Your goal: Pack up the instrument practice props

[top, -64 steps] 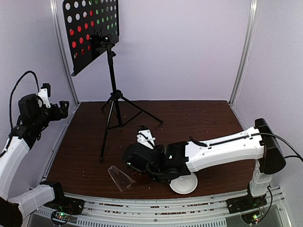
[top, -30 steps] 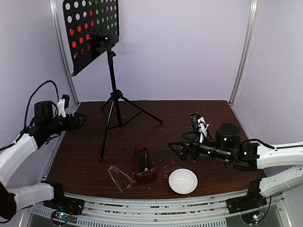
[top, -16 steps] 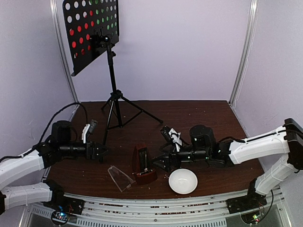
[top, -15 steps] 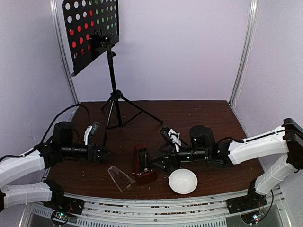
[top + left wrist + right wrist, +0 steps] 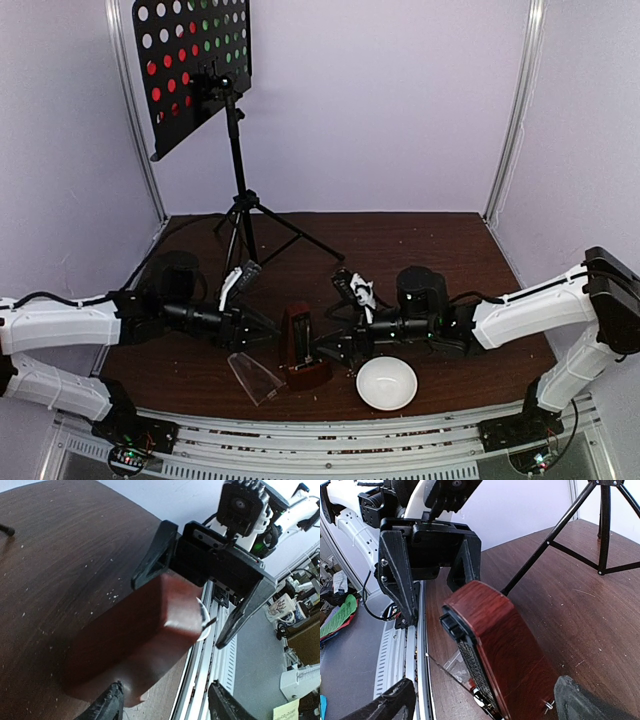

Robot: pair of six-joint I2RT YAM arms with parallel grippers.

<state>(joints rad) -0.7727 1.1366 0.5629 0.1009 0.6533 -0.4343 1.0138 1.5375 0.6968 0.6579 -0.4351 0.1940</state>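
- Jaws apart on both arms, nothing clamped: left jaws aimed at the pyramid metronome from its left, right jaws from its right, facing each other across it.
- Upright on the desk near the front edge, with its clear cover lying just to the front-left and a white bowl just to the front-right.
- Judged as the approach for a grasp on the metronome — close one pair only, leaving the other clear or merely steadying.
- Pinch low on the broad wooden flanks; expect a high pinch on the taper to squeeze upward and slip off.
- Square up first: in the left wrist view, nearer one finger than the other.
- Stay off the dark front face seen in the right wrist view, probably where the pendulum sits.
- Watch the opposing fingertips — little room between the two pairs.
- Avoid sweeping the cover or nudging the bowl on the way in.
- For later: the tripod music stand at back left, red and green sheets showing through its holes.
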